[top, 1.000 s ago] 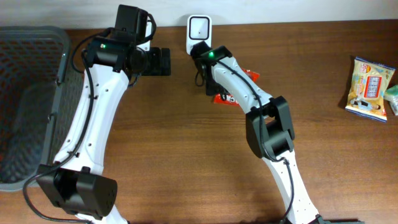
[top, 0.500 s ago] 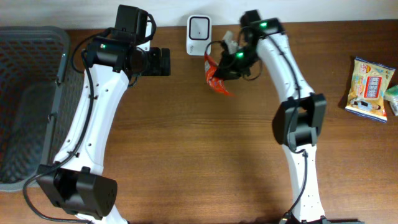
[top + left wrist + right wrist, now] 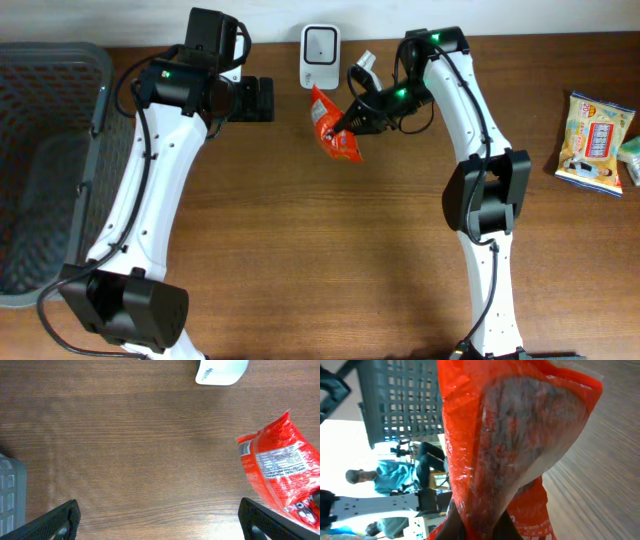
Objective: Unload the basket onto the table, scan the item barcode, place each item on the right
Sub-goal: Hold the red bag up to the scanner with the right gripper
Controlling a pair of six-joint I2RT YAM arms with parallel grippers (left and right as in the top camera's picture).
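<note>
Overhead, my right gripper (image 3: pixel 350 122) is clamped on the red snack packet (image 3: pixel 327 122). It holds the packet over the bench (image 3: pixel 300 250), at 6 o'clock from the white scanner (image 3: pixel 320 45), I think so the barcode can face it. My left gripper (image 3: pixel 268 100) waits with its fingers apart.

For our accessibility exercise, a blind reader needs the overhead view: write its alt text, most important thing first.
The right gripper holds a red snack packet close in front of a white scanner. The left gripper hangs open and empty to the scanner's left. A grey basket sits at far left, a yellow snack pack at far right.
</note>
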